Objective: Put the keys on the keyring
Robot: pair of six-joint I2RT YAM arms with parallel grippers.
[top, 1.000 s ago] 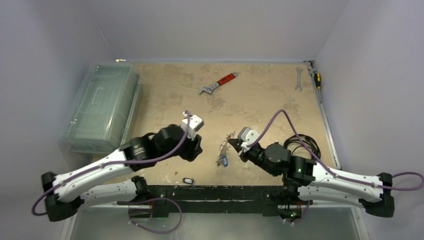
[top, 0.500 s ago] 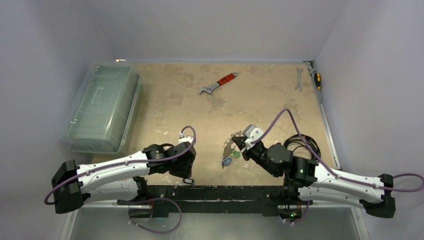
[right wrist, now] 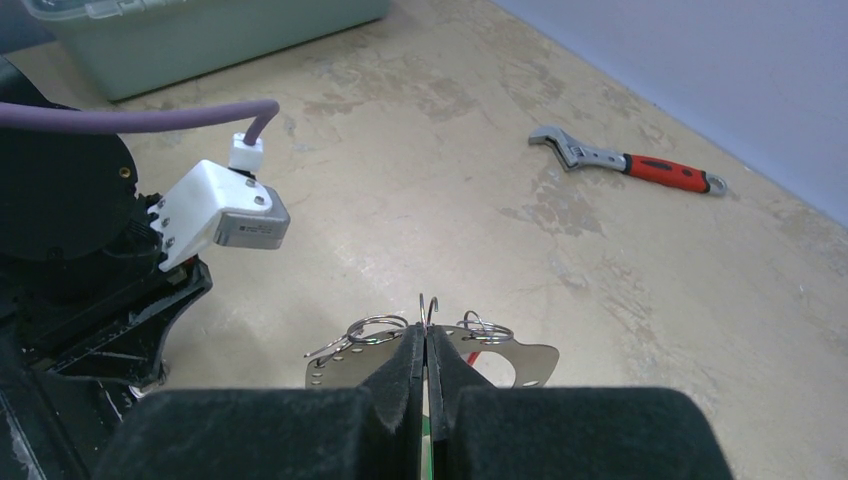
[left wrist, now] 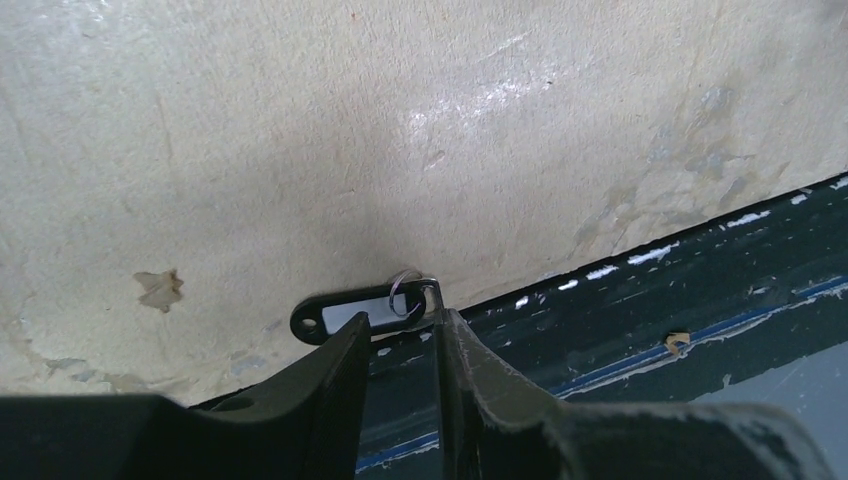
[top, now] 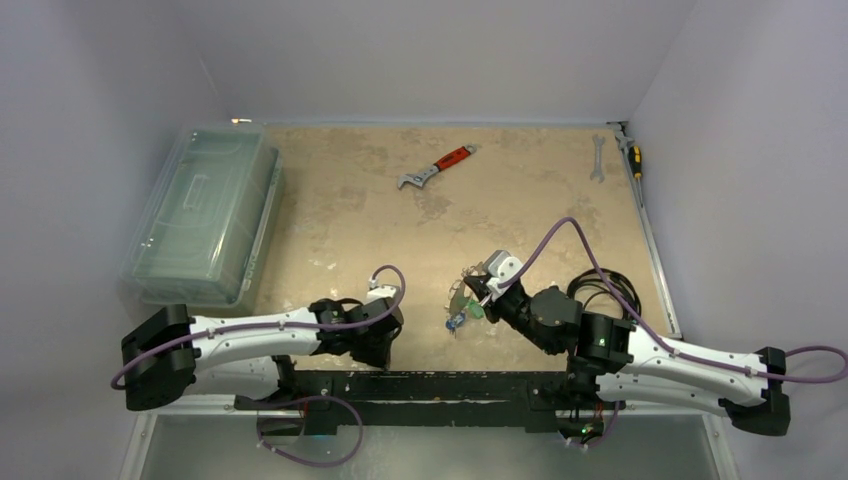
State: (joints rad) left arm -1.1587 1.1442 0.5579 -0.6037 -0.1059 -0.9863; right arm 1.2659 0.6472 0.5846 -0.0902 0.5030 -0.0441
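Observation:
A black-tagged key lies at the table's near edge, its small split ring joined to a silver blade that runs down against the inner face of the right finger. My left gripper straddles that end of the key, jaws a narrow gap apart. In the top view the left gripper covers this key. My right gripper is shut on the flat silvery keyring, holding it above the table. Split rings sit on its top edge. Blue-tagged and green-tagged keys hang from the keyring.
A red-handled wrench lies at the back centre. A clear lidded box stands on the left. A spanner and screwdriver lie at the back right. Coiled black cable sits by the right arm. A dark rail borders the near edge.
My left arm swung down to the near edge onto the black-tagged key and its jaws narrowed. The right gripper kept the keyring at about the same height, still shut on it.

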